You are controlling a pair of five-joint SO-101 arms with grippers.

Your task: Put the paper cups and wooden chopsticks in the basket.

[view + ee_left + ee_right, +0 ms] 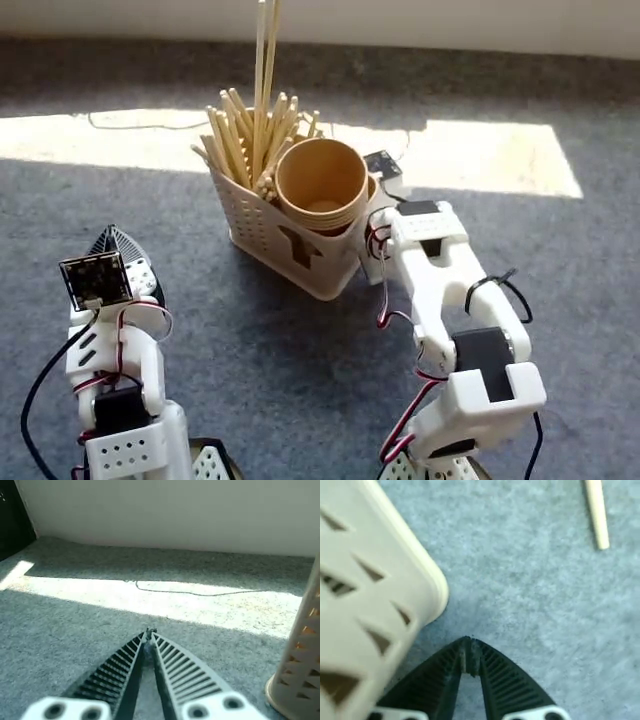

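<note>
Chopsticks: a thick bundle (245, 140) stands in the far left part of the basket (262, 232), leaning against its wall, and two longer sticks rise well above the rest.
Loose chopstick: one stick (596, 515) lies flat on the grey carpet (300, 380), apart from the basket and ahead of the right gripper (470, 652).
Paper cups: a nested stack (322, 185) sits upright in the right part of the basket, mouth up, touching the bundle.
Right gripper: its jaws are closed on nothing, with the tips low over the carpet just beside the basket's rounded corner.
Left gripper (149, 640): its jaws are also closed and empty. It is parked near left, well apart from the basket, whose wall shows at the edge of its wrist view.
Step in hand: by the look of it, you are fetching the loose chopstick with the right arm.
Doing it well: open the jaws before you descend. Come down across the stick, not along it, and grip near its middle so it hangs level. A thin round stick will probably roll if you nudge it first.
Clearance: the right arm sits close to the basket, so swing away from the wall before reaching, or you may push the basket.
Drop-off: the basket is crowded, so tip the stick upright and lower it beside the bundle.
Progress: the task looks nearly finished.
</note>
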